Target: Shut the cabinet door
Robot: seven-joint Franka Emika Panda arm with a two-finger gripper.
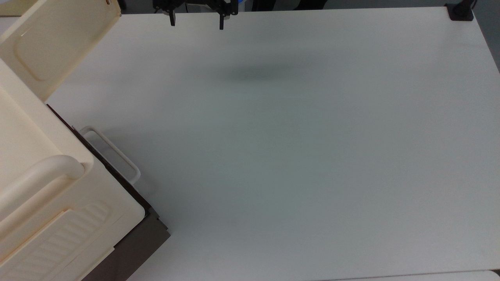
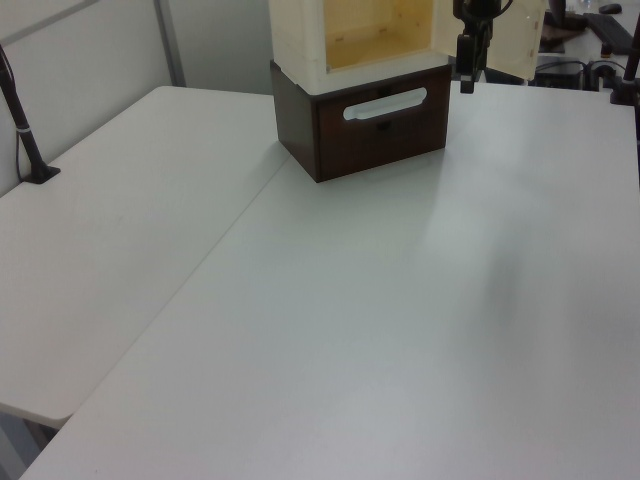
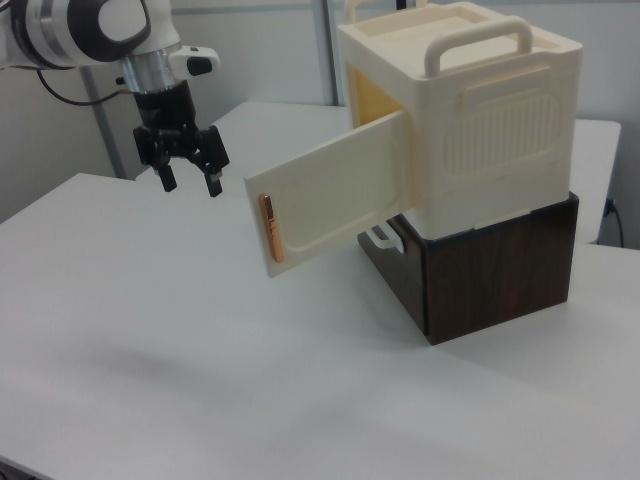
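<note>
The cabinet door [image 3: 335,195] is a cream panel with a recessed inset and a small orange-red handle [image 3: 266,228] near its free edge. It stands swung wide open from the cream cabinet [image 3: 470,120], and the yellowish inside [image 2: 385,35] is exposed. My gripper [image 3: 190,183] hangs open and empty above the table, left of the door's free edge in the right view and apart from it. In the top view the gripper [image 1: 196,21] is at the far edge, well to the right of the door [image 1: 58,43]. In the left view the gripper [image 2: 468,80] overlaps the door [image 2: 520,45].
The cream cabinet sits on a dark brown drawer unit [image 3: 500,270] with a white loop handle [image 1: 113,152]. The wide white table [image 1: 293,156] stretches out in front. A black clamp post [image 1: 461,11] stands at the top view's far right corner, another post [image 2: 25,130] at the left view's left.
</note>
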